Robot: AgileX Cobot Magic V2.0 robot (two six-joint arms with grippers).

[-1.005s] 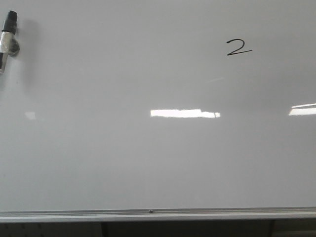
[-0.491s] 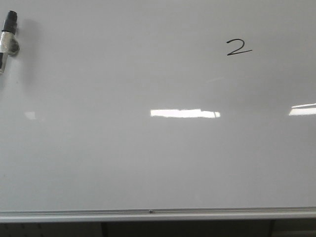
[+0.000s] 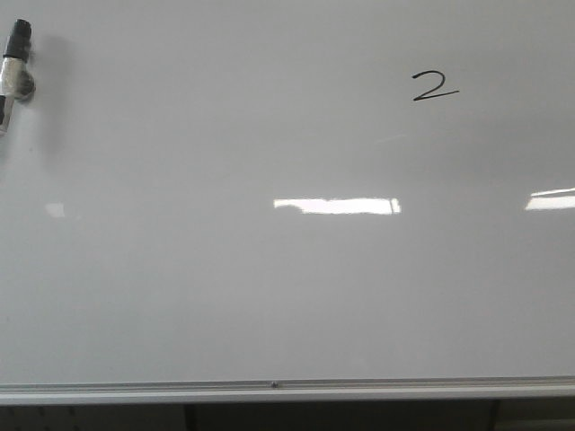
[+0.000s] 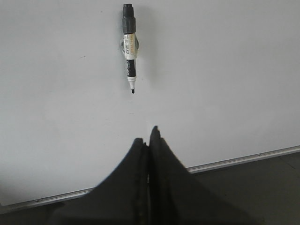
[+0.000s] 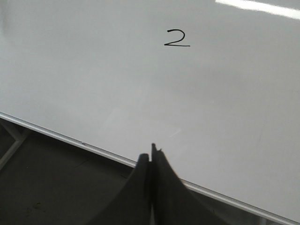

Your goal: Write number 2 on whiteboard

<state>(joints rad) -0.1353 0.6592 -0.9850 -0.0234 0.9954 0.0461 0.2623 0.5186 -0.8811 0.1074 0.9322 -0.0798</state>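
Note:
The whiteboard [image 3: 269, 287] fills the front view, with a silver rail along its near edge. A thin black number 2 [image 3: 434, 86] is drawn at its far right; it also shows in the right wrist view [image 5: 176, 38]. A black and white marker [image 3: 15, 67] lies uncapped on the board at the far left, also in the left wrist view [image 4: 129, 47]. My left gripper [image 4: 148, 140] is shut and empty, short of the marker, over the board near the rail. My right gripper [image 5: 151, 156] is shut and empty over the board's near edge. Neither arm shows in the front view.
Bright rectangular light reflections [image 3: 337, 206] lie across the board's middle and right. The silver rail [image 3: 269, 388] borders the near edge, with a dark surface [image 5: 56, 183] beyond it toward the robot.

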